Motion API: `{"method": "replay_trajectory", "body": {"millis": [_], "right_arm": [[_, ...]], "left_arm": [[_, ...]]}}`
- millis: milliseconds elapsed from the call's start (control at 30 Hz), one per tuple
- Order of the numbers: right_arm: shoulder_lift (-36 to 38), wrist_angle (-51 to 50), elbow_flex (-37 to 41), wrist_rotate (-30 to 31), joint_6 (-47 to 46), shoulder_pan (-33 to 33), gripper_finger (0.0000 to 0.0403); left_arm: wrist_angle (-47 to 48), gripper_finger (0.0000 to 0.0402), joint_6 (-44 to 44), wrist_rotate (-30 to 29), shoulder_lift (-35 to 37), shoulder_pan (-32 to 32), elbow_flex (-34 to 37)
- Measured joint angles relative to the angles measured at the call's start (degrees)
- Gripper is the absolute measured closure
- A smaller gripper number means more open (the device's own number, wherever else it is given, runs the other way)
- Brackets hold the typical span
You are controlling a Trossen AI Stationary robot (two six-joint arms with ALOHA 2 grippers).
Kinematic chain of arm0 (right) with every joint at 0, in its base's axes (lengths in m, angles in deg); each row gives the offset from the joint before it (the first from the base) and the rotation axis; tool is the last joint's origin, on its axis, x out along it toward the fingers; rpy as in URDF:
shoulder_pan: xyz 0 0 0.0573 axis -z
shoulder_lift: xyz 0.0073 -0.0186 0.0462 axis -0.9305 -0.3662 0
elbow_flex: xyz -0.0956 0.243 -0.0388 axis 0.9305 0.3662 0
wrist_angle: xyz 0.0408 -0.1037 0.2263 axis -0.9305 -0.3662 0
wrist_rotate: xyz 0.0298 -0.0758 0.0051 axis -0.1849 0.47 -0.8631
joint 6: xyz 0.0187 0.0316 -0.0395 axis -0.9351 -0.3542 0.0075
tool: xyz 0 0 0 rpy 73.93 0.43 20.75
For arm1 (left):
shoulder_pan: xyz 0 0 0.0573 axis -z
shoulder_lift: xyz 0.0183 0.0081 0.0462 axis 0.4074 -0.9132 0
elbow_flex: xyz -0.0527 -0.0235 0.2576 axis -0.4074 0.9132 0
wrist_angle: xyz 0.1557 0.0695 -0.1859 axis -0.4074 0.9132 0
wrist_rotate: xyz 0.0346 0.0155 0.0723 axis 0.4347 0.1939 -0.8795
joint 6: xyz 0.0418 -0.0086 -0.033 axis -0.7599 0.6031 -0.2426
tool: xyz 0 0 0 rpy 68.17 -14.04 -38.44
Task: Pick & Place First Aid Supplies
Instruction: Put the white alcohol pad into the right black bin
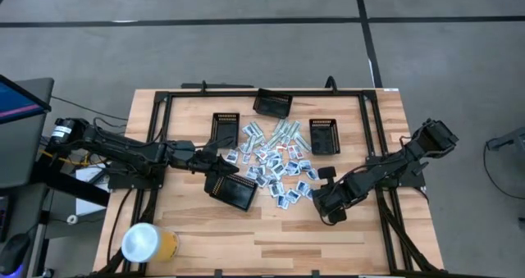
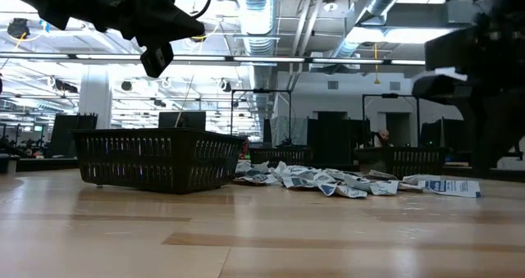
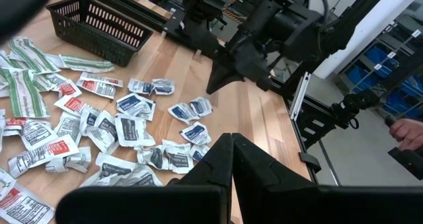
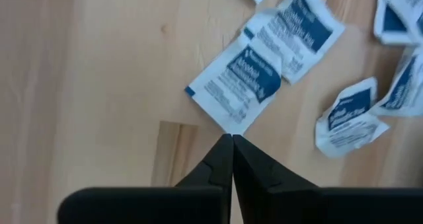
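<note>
The first aid supplies (image 1: 275,159) lie in a loose heap mid-table: white sachets with blue or red marks and pale green strips (image 3: 26,85). My right gripper (image 4: 231,137) points down at the heap's near right edge, fingers shut. A blue-marked sachet (image 4: 241,85) lies flat on the wood right beyond the tips. In the left wrist view nothing hangs from my right gripper (image 3: 210,90). My left gripper (image 3: 231,137) is shut with nothing in it. It is held level above a black mesh tray (image 2: 156,159) left of the heap. My right gripper has its shut fingertips at the near corner (image 4: 228,126) of the blue-marked sachet, coming from above. I cannot tell whether they touch or pinch that corner. The sachet looks flat on the table, with another sachet (image 4: 297,29) overlapping its far side.
Three more black mesh trays stand by the heap: one at the far left (image 1: 225,129), one at the far middle (image 1: 273,104), one on the right (image 1: 325,135). A yellow-and-white cup (image 1: 148,243) sits near the front left corner. A person's hand (image 3: 406,128) shows beyond the table's right edge.
</note>
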Motion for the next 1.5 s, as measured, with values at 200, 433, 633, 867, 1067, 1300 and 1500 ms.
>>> {"method": "replay_trajectory", "body": {"millis": [200, 433, 633, 867, 1067, 1300, 1500], "right_arm": [[0.00, -0.91, -1.89, 0.04, 1.78, 0.18, 0.0399], [0.00, 1.48, -1.87, 0.02, 1.78, 0.18, 0.0384], [-0.04, 5.43, -1.87, 0.07, 1.33, 0.18, 0.0343], [-0.11, 6.98, 0.41, 0.39, -1.78, 0.99, 0.0287], [-0.15, 9.97, 3.26, 0.20, -4.74, 2.26, 0.0255], [-0.15, 16.44, 6.23, -0.41, -4.81, 3.19, 0.0255], [-0.15, 16.25, 6.83, -1.49, -7.12, 3.57, 0.0273]], "left_arm": [[0.00, 0.0394, 0.00, 0.00, 0.00, 0.00, 0.00], [0.00, 0.0394, 0.00, 0.00, 0.02, 0.00, 0.00], [0.00, 0.0394, 0.00, 0.00, 0.00, 0.00, 0.00], [-0.01, 0.0394, 0.00, 0.00, 0.02, 0.00, 0.00], [-0.02, 0.0394, 0.00, 0.00, 0.02, 0.00, 0.00], [-0.01, 0.0394, 0.00, 0.00, 0.02, 0.00, 0.00], [-0.02, 0.0394, 0.00, 0.00, 0.02, 0.01, 0.00]]}}
